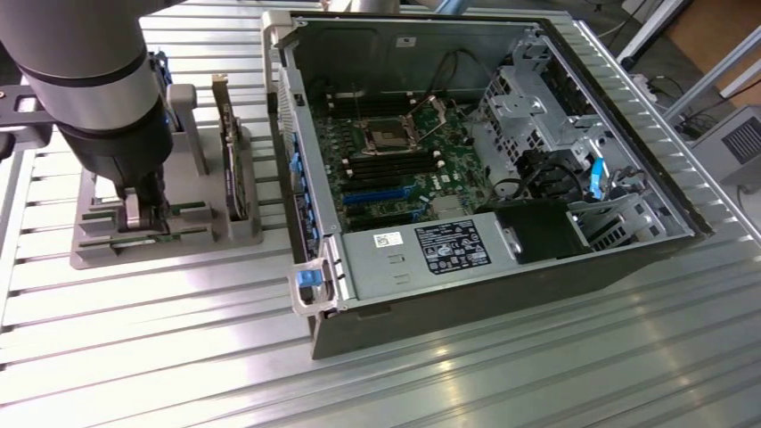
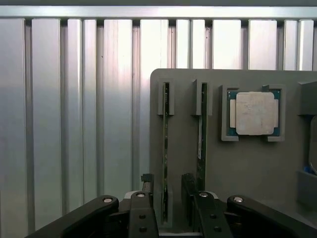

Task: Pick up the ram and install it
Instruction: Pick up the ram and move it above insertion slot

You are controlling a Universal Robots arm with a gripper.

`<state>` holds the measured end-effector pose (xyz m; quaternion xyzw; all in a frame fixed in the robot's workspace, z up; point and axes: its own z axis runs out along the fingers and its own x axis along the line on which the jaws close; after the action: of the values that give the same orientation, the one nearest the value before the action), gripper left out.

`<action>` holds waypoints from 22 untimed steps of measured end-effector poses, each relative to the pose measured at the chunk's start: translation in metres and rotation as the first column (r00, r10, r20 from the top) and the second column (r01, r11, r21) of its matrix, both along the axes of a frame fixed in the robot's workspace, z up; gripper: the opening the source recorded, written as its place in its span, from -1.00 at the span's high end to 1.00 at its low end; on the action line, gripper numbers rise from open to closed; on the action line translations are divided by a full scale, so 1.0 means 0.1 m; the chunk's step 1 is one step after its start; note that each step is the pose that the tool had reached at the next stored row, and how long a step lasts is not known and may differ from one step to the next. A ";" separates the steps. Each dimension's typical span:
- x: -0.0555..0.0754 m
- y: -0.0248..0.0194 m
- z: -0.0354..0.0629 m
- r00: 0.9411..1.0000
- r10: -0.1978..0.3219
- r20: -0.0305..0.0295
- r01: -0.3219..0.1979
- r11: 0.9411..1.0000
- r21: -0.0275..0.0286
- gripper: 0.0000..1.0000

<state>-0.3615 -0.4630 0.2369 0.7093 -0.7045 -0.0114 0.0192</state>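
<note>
The ram (image 2: 165, 148) you want stands on edge in a slot of the grey holder (image 2: 237, 168), directly between the two fingers of the pincer (image 2: 167, 181). The pincer is released, with its jaws wide. One finger faces each flat side of the stick, and neither seems to touch it.

By my reading you are in the pick-up step, lined up for the grasp. Nothing is lifted and the install is not begun. The grasp calls for a square close on this stick alone, then a pull straight along the slot so the board does not bind.

A second stick (image 2: 201, 129) stands parallel in its own slot, just outside one finger, so mind that gap. Beyond it, farther from the pincer, a CPU chip (image 2: 255, 113) lies flat in its recess.

In the exterior view an expansion card (image 1: 234, 169) stands upright on the holder, between the pincer and the open computer case (image 1: 476, 267). The case sits right beside the holder on the tabletop (image 2: 74, 124).

Count: two ram sticks, one CPU chip, one expansion card, one holder, one case and one pincer
</note>
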 end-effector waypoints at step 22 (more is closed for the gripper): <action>-0.07 -0.051 -0.133 1.000 0.000 0.000 0.000 1.000 0.000 0.28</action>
<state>-0.3689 -0.4680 0.2236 0.7095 -0.7044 -0.0114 0.0192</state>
